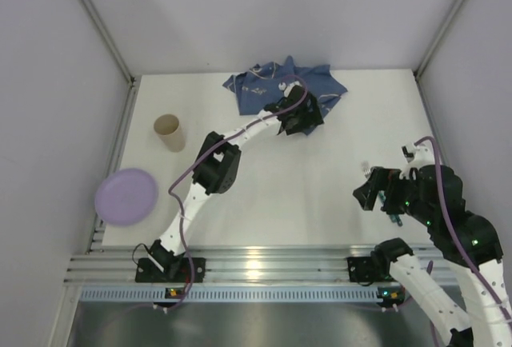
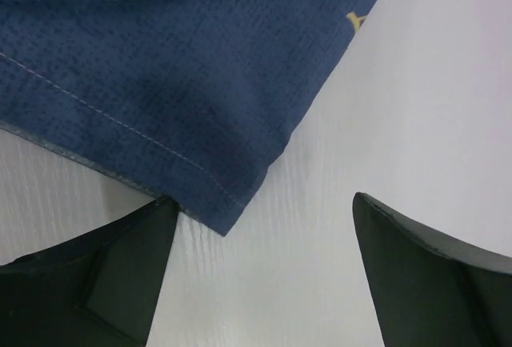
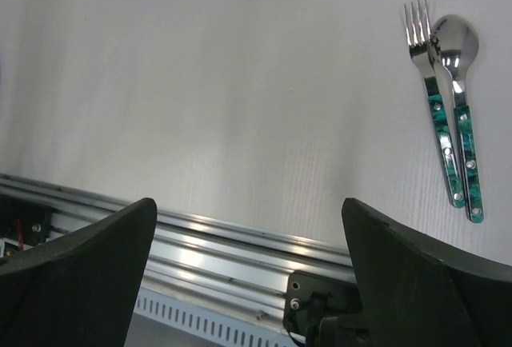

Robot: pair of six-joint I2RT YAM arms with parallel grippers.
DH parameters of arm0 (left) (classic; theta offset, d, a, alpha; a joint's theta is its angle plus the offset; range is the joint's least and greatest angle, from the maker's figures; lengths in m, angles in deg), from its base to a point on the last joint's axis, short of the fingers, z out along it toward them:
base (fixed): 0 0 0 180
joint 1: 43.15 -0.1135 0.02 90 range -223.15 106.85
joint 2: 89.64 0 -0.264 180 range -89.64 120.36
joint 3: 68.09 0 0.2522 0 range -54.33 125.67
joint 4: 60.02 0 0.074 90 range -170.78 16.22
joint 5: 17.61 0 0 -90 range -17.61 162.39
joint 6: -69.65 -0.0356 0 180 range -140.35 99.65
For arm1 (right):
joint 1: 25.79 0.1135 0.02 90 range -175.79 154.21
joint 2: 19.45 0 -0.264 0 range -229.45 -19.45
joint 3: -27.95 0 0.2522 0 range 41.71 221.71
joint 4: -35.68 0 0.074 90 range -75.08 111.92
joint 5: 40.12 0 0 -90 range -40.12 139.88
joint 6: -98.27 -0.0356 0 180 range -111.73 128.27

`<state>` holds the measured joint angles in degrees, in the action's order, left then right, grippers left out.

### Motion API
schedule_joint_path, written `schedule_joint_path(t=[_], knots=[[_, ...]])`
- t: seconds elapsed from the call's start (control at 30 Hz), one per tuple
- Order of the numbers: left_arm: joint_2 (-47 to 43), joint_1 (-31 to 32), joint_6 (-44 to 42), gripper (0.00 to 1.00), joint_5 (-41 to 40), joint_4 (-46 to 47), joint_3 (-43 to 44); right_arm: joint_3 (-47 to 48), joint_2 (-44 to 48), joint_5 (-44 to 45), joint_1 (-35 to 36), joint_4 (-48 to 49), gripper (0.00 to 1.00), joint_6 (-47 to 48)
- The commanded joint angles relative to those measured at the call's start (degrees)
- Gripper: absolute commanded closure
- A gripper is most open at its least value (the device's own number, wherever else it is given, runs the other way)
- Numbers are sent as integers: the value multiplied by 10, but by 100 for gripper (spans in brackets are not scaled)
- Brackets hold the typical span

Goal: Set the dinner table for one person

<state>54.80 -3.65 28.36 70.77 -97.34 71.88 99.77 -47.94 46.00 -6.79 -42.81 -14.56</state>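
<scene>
You are just beginning: left claw (image 2: 260,203) and right claw (image 3: 248,203) gaping empty, blue placemat (image 1: 272,85) lying crumpled, purple plate (image 1: 126,196), cup (image 1: 169,132), fork (image 3: 436,103) and spoon (image 3: 464,123) waiting unarranged.

The white-and-black jointed left arm (image 1: 200,179) stretches far forward from its base. Its elbow is bent midway, its forearm angles toward the right, and a purple cable (image 1: 282,111) loops along it. Its black two-finger left hand (image 1: 300,119) points forward and down. In the wrist view its two dark fingers (image 2: 120,275) stand wide apart with the blue placemat's corner between them.

The white-and-black jointed right arm (image 1: 448,227) is folded back close to its base, its links bunched together and its wrist turned leftward. Its black two-finger right hand (image 1: 370,191) has its fingers (image 3: 416,275) spread fully and grips nothing.
</scene>
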Motion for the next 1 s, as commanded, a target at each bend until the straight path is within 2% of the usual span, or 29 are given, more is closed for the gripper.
schedule_joint_path(t=[0.0, 0.07, 0.1, 0.2, 0.23, 0.27, 0.4, 0.47, 0.53, 0.57, 0.6, 0.63, 0.67, 0.7, 0.77, 0.8, 0.97], knots=[[38, 3, 64, 5, -46, -55, 28, 29, -6, 32, 3, -24, 0, 15], [53, 2, 68, 16, -41, -47, 34, 28, -17, 34, 3, -22, 0, 15], [68, 1, 70, 34, -23, -43, 41, 28, -21, 34, 3, -17, 0, 16], [86, -1, 75, 76, 3, -36, 47, 22, -44, 35, 3, -3, 0, 20], [92, -1, 72, 97, 6, -37, 47, 21, -49, 34, 4, 1, 0, 22], [92, -2, 69, 100, 6, -40, 47, 21, -55, 34, 3, 7, 0, 24], [69, -13, 30, 100, 13, -66, 25, 19, -102, 29, 2, 63, 0, 34], [21, -18, 3, 100, 14, -76, -10, 21, -126, 24, 3, 90, 0, 32], [-33, -22, -25, 100, -6, -103, -94, 31, -169, 12, 7, 133, 0, 28], [-101, -23, -30, 100, -19, -110, -131, 36, -183, 13, 13, 149, 0, 17], [-138, -22, -35, 100, -35, -115, -219, 43, -215, 15, 16, 175, 0, 12], [-178, -23, -37, 100, -54, -108, -271, 51, -230, 17, 19, 186, 0, 6], [-226, -23, -35, 100, -82, -104, -378, 67, -248, 19, 22, 196, 0, -4], [-308, -26, -23, 100, -92, -100, -428, 74, -280, 17, 24, 217, 0, -5], [-391, -29, -9, 100, -99, -94, -555, 96, -313, 16, 26, 231, 0, -11], [-458, -29, -3, 100, -96, -94, -588, 102, -348, 11, 27, 240, 0, -13], [-584, -28, 31, 100, -68, -103, -746, 101, -463, 3, 24, 273, 3, -39]])
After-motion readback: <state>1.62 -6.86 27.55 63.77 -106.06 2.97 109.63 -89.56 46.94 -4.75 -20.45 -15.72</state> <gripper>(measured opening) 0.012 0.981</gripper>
